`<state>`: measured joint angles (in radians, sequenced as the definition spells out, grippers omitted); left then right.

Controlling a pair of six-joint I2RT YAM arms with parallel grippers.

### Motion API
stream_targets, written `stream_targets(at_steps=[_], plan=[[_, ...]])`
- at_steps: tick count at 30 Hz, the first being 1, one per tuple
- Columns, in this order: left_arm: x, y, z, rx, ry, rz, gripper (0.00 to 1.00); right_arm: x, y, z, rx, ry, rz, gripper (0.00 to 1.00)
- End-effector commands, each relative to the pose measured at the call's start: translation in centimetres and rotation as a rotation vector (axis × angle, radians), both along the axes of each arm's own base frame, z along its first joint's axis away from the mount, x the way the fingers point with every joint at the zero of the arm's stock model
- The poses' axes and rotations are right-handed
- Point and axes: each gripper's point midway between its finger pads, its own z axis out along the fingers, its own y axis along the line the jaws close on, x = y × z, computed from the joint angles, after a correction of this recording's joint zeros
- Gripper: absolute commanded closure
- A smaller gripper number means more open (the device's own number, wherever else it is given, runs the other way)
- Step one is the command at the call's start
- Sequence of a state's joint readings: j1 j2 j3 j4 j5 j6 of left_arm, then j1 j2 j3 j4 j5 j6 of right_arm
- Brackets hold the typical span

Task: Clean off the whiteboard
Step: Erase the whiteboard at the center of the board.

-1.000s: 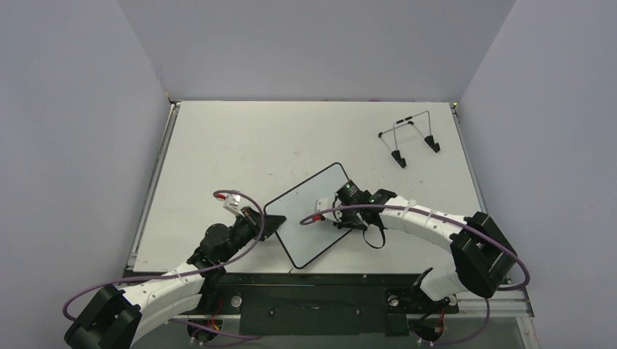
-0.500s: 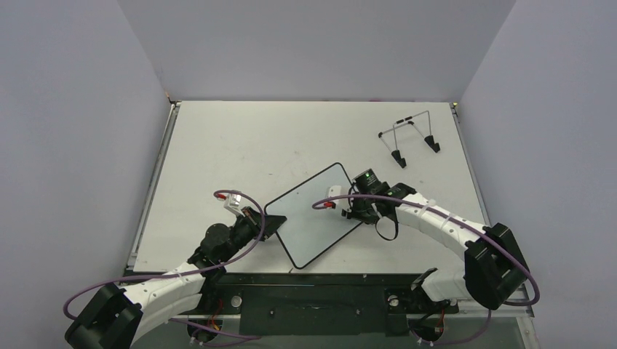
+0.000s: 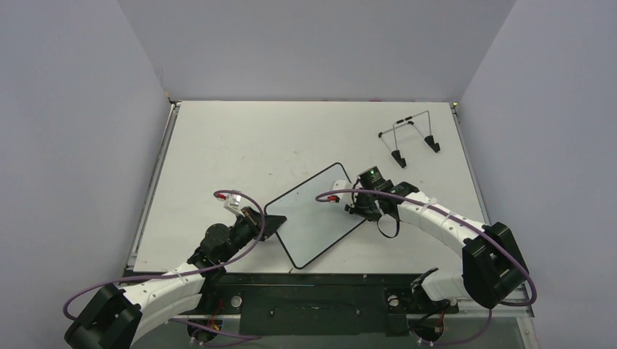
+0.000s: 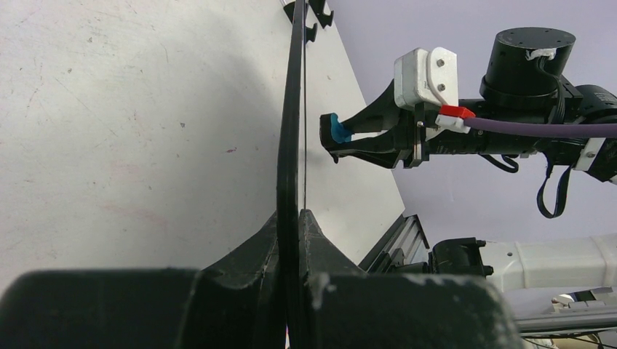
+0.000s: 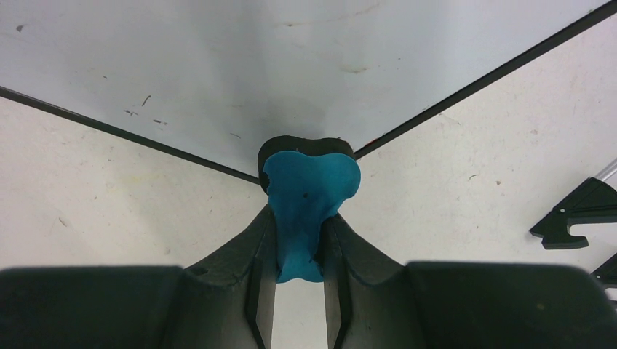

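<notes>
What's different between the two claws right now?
The left gripper is clamped on the rim of the whiteboard, while the right gripper pinches a blue eraser. The left gripper grips near the board's left corner; the right gripper hangs at the opposite, right corner. Both are shut on something.

Top view: we look down on the table (image 3: 240, 145) from above, behind the arms (image 3: 429, 218). Wrist views sit close, along their fingers (image 5: 244, 265); all share the whiteboard (image 3: 309, 225).
</notes>
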<state>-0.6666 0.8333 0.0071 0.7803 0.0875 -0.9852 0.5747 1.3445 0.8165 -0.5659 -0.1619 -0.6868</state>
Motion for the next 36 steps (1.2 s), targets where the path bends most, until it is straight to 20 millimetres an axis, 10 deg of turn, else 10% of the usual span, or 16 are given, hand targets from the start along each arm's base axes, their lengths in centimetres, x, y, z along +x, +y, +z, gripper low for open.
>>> stream_targets(at_steps=[1,13,36], plan=[[0.1,-0.7,5.2,-0.107,-0.132,-0.021,1.00,1.3,0.7,0.6,0.064,-0.032,-0.045,1.00],[0.2,-1.0,5.5,-0.117,-0.132,-0.032,1.00,6.1,1.7,3.3,0.340,-0.184,-0.217,1.00],[1.1,0.4,5.6,-0.215,-0.096,0.067,1.00,1.8,8.1,1.6,0.475,0.158,-0.277,1.00]])
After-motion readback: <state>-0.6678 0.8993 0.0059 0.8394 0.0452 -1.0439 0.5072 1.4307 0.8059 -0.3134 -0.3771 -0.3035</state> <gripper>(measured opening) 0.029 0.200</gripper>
